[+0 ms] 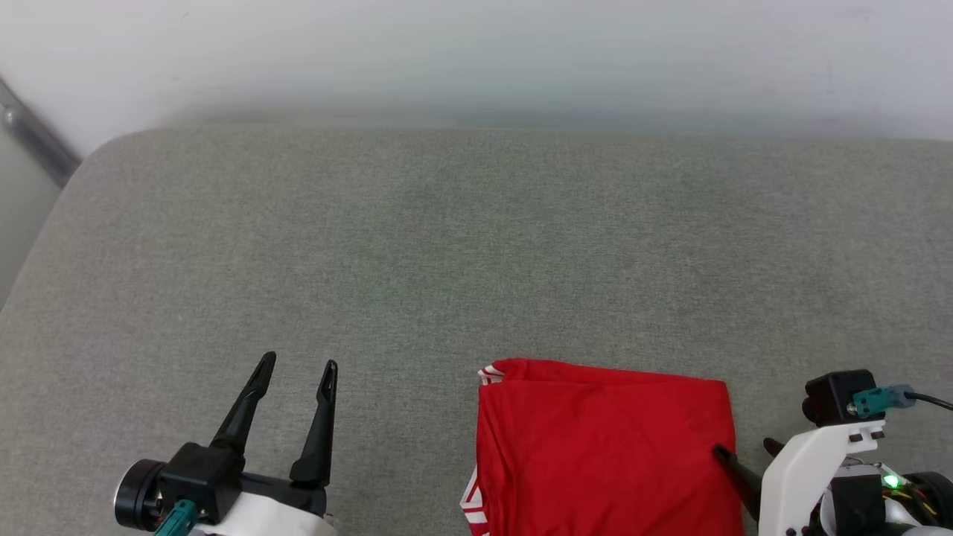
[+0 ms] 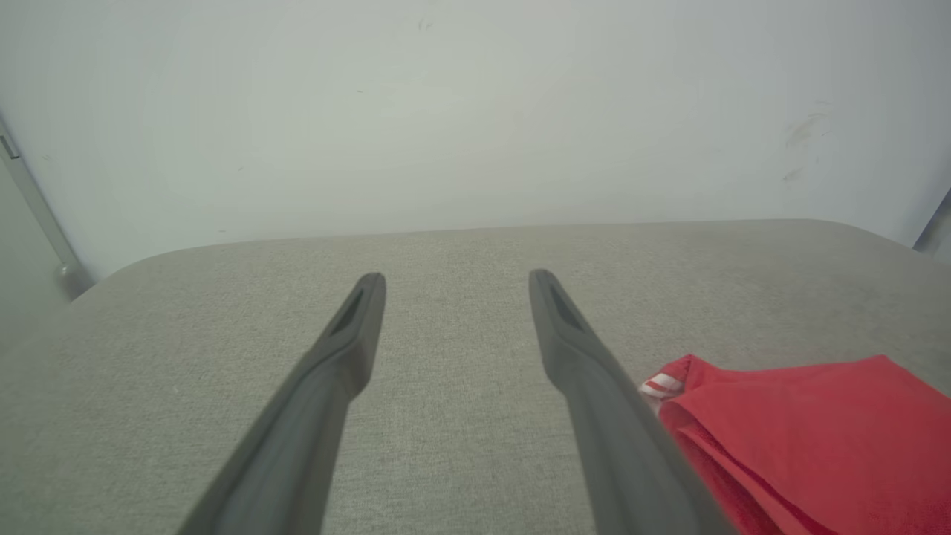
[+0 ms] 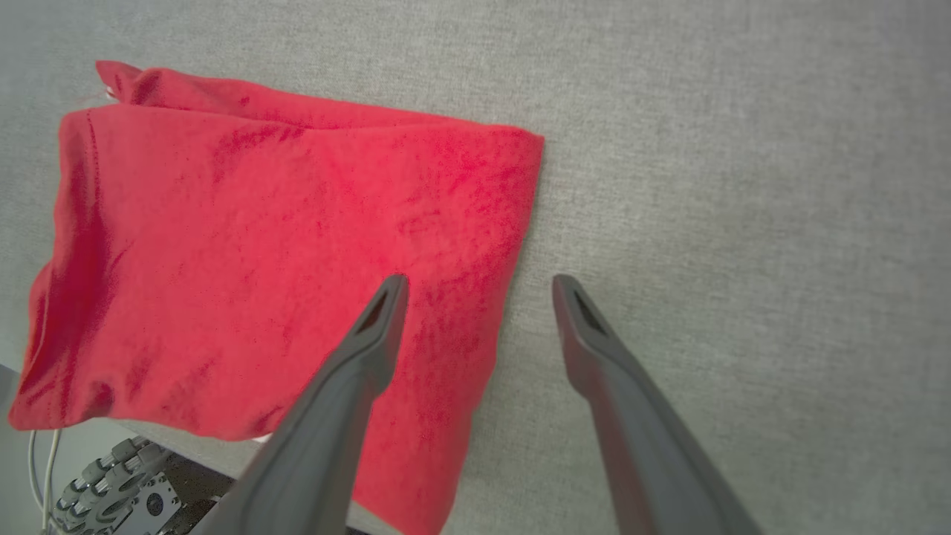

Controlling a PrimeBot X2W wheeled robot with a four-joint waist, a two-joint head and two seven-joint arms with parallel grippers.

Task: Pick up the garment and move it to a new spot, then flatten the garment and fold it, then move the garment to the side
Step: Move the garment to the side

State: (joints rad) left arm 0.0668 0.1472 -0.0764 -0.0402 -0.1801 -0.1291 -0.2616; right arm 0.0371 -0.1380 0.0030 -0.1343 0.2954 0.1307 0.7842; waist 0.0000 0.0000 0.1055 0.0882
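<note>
Head view shows the garment (image 1: 603, 447) folded into a flat red rectangle, lying at the near edge of the grey fabric-covered tabletop (image 1: 447, 223), right of centre. Red-and-white stripe trim peeks out at its far left corner and again low on its left side. The far half of the tabletop is bare up to a pale wall (image 1: 476, 59).

The left gripper (image 1: 298, 365) sits at the lower left with its jaws spread wide and nothing between them. It hangs over bare fabric, apart from the garment's left edge. In the left wrist view the garment's striped corner lies just beyond the right-hand finger.

The right gripper (image 1: 744, 447) is at the garment's right edge, jaws also wide and holding nothing. In the right wrist view the two fingers straddle that edge: one is over red cloth, the other over bare tabletop. The tip over bare tabletop does not touch the cloth; whether the other tip touches it cannot be told.

In the same view the garment's near edge hangs slightly past the tabletop's rim (a grey toothed wheel (image 3: 111, 475) shows below it).
</note>
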